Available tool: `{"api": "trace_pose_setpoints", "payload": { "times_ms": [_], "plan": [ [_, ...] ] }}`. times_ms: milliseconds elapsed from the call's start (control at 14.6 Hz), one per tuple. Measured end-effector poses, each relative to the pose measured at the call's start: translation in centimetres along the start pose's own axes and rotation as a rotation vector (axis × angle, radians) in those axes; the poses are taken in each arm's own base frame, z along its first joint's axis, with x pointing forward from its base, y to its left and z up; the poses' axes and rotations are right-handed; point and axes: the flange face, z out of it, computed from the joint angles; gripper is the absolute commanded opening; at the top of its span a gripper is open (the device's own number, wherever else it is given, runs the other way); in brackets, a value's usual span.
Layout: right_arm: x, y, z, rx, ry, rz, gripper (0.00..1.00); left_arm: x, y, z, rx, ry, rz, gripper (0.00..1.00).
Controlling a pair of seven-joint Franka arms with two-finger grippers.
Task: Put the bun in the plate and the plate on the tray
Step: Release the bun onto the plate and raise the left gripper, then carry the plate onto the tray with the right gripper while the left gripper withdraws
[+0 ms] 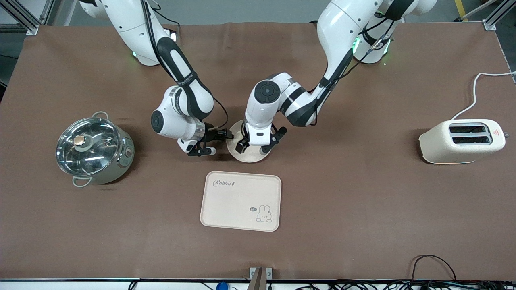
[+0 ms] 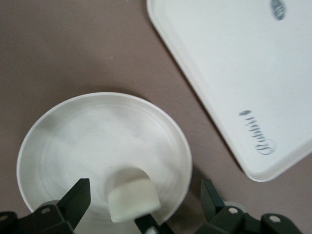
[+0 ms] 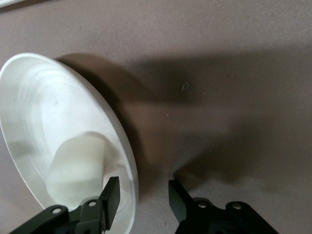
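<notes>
The round cream plate [image 1: 250, 157] sits on the brown table, farther from the front camera than the tray [image 1: 242, 201]. The bun [image 2: 132, 197] lies in the plate [image 2: 87, 136]; the front view hides it under the left hand. My left gripper [image 1: 254, 148] hangs open just over the plate, its fingers [image 2: 78, 200] wide apart on either side of the bun. My right gripper [image 1: 219, 143] is open at the plate's rim on the right arm's side. In the right wrist view it [image 3: 144, 195] straddles the rim, one finger over the plate [image 3: 39, 102] beside the bun [image 3: 75, 168], the other outside.
A steel pot with a glass lid [image 1: 92, 149] stands toward the right arm's end of the table. A cream toaster [image 1: 463, 141] with a white cord stands toward the left arm's end. The tray's "Rabbit" corner [image 2: 258, 136] lies close to the plate.
</notes>
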Motion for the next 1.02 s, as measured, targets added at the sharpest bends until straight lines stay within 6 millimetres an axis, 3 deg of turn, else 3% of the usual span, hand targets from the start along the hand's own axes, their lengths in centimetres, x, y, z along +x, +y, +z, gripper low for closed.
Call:
{"api": "trace_pose_setpoints", "payload": {
  "times_ms": [205,478,752,1025],
  "plan": [
    [0.3,-0.4,-0.1,0.011,0.009,0.002,0.22,3.3,1.4,-3.6,-0.037,0.034,-0.023,1.0],
    [0.6,-0.4,0.2,0.014,0.01,0.0,0.02,12.8,2.3,-10.9,-0.046,0.088,0.007,1.0],
    [0.6,-0.5,0.3,0.016,0.01,-0.001,0.0,21.8,0.6,-18.2,0.0,0.128,0.118,1.0],
    [0.8,-0.6,0.1,0.027,0.006,0.005,0.0,28.6,-2.9,-27.1,0.057,0.152,0.317,1.0]
  ]
}}
